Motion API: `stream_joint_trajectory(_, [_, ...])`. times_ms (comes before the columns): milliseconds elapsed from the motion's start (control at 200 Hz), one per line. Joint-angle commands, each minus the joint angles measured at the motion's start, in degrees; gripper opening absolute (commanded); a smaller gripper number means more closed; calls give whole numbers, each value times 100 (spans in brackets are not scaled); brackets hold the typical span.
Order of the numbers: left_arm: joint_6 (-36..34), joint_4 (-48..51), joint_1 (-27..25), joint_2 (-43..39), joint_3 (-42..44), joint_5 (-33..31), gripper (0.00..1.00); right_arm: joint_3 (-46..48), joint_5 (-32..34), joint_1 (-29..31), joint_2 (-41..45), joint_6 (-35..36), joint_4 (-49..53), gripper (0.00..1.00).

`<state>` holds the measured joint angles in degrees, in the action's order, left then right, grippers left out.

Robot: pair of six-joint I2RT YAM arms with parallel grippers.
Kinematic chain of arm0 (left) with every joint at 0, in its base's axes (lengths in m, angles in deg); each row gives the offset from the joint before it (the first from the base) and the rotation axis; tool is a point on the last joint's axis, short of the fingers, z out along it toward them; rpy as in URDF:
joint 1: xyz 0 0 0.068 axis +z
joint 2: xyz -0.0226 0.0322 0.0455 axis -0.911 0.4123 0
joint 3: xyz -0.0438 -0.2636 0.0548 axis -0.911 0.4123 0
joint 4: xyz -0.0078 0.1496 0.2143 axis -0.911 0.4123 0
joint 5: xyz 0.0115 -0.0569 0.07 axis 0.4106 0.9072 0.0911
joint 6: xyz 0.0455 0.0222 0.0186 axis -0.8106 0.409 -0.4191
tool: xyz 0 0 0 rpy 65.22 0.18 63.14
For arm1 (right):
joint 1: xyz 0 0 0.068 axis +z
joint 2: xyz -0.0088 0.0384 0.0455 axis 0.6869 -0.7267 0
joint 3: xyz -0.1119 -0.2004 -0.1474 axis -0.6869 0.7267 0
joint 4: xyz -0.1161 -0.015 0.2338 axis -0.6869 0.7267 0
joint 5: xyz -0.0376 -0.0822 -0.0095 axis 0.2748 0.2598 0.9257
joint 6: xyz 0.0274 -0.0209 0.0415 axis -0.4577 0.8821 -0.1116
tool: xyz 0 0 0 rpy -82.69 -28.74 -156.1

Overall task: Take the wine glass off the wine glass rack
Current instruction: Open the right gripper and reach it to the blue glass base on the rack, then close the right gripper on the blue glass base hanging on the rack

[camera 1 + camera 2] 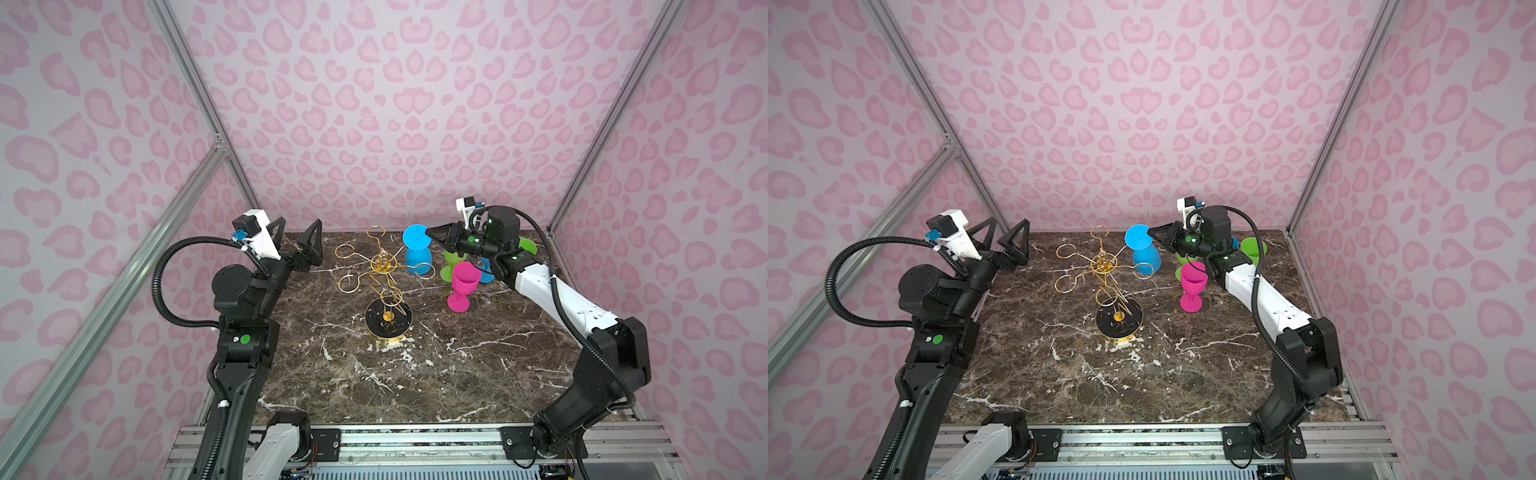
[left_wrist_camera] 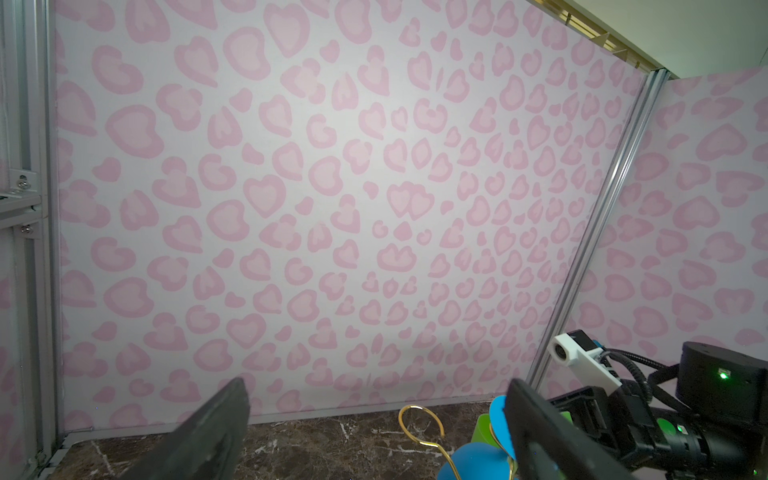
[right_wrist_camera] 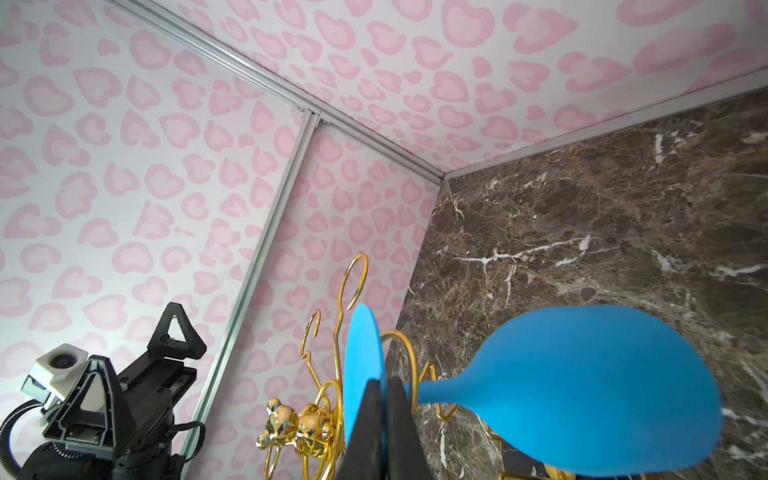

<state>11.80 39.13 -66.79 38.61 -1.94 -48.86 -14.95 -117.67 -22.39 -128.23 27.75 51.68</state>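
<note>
Here we saw the blue wine glass hanging upside down on the gold rack, our right gripper pinching its round foot; our left gripper, beside the rack, stood spread wide.

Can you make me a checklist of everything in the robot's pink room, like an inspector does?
Surface: dark brown white-veined marble tabletop, no spills seen.
Job's things: thin gold wire glass rack, upright; matte blue wine glass hangs upside down in one loop.
Clutter: pink wine glass standing upright; green glasses and second blue glass partly hidden behind the right arm.
Grippers: right gripper shut on the blue glass's round foot; left gripper open, empty, away from the rack.
Cables: black ribbed hoses loop along both arms, snagging nothing seen.
Surroundings: pink heart-print walls, silver metal frame.
</note>
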Motion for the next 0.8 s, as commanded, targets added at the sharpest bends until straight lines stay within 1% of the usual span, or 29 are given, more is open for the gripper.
stream_joint_trajectory(0, [-33, -124, 2, -40, 14, 16, 97, -26, -41, 10, -20, -119, -182, 0])
stream_joint_trajectory(185, [-28, -126, -2, -49, 19, 13, 97, -52, -76, 18, -71, -297, -361, 0])
stream_joint_trajectory(795, [0, -157, -8, -27, 32, 36, 97, -254, -86, 36, -91, -324, -308, 0])
